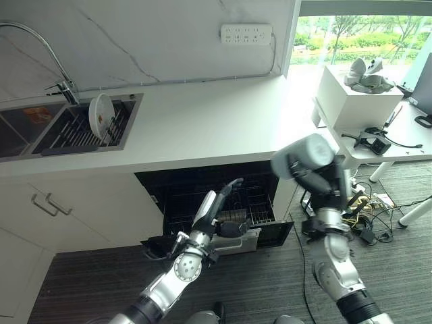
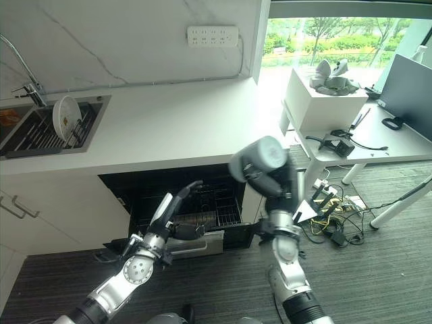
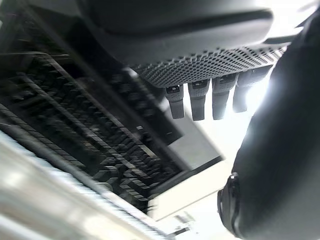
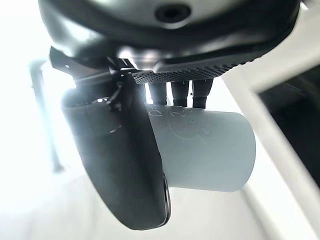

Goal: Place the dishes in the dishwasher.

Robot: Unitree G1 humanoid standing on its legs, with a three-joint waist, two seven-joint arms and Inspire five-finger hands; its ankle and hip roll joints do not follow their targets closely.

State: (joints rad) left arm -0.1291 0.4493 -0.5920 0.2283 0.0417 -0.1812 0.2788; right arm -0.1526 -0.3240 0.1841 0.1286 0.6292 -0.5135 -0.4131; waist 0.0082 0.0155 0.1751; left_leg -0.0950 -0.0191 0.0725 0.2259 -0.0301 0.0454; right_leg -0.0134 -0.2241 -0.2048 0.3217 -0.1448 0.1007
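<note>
Right hand (image 4: 125, 165) grips the grey cup (image 4: 205, 150), raised right of the open dishwasher (image 1: 216, 196); left hand (image 1: 214, 210) released before its rack.

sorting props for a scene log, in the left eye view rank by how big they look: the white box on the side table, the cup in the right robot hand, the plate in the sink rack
1. white box
2. cup, nearer the camera, so true size unsure
3. plate
</note>
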